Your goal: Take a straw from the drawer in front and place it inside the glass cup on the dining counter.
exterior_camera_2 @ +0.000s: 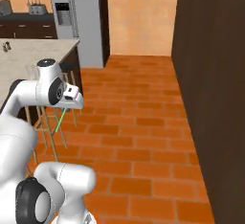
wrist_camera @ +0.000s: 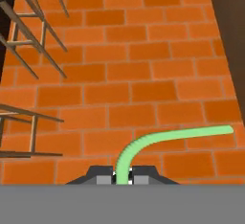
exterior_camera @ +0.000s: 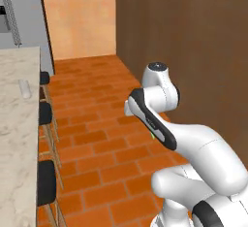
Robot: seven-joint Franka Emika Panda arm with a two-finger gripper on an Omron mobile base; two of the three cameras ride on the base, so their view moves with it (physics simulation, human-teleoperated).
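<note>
The gripper (wrist_camera: 122,176) is closed tight on the straw (wrist_camera: 158,139), its two dark finger tips pinching the green tube at its lower end; from the hand view the straw rises between them, bends and runs off to the right over the brick floor (wrist_camera: 143,74). In the right base view the straw (exterior_camera_2: 60,120) hangs as a thin green line below the hand, slanting down and to the left, in front of the stool legs.

Far left in the left base view lies the dining counter (exterior_camera: 17,138), a beige marble-look slab, with the glass cup (exterior_camera: 24,89) standing near its right edge toward the far end, well apart from the arm. Black-seated stools (exterior_camera: 47,182) line that edge. Right of them is open orange brick floor, then the white arm. A dark brown wall (exterior_camera: 193,37) closes the right side
</note>
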